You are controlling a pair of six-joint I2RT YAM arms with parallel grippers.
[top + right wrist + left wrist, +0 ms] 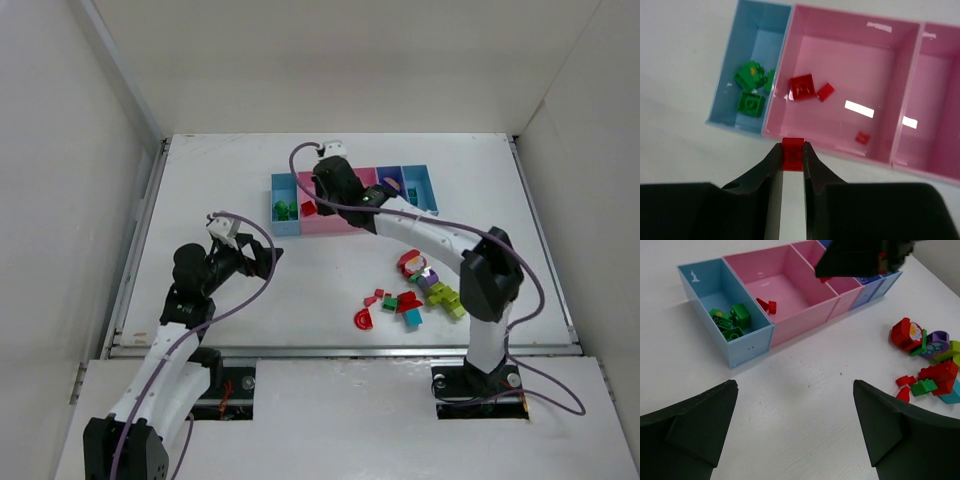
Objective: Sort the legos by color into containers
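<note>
1. You have the right gripper (792, 153) over the near wall of the wide pink bin (860, 65), close to the corner it shares with the left light blue bin (762, 37). Its jaws are pinching a small red brick (792, 145).
2. The left gripper (795, 415) hangs well above the surface (220, 180), well apart from the bins and aimed at them, jaws spread wide. Open white surface lies between it and the row.
3. White walls close in the surface on the left, right and far sides. The containers (335, 231) sit toward the far side, nearer the middle than either wall.
4. The right arm reaches diagonally from its near-right base to the bins, passing just beside the loose pile of legos (420, 295) (red, green, lime, purple and teal mixed).
5. Green pieces (751, 85) already lie in the left light blue bin, and red pieces (802, 87) in the wide pink bin, mostly toward its left end.
6. The narrower pink bin (940, 90) adjoins on the right; the purple-blue bin (390, 178) and the far light blue bin (420, 190) follow.
7. The row's long axis runs left to right. The held brick looks roughly square from the wrist camera, so you cannot tell its long axis.
</note>
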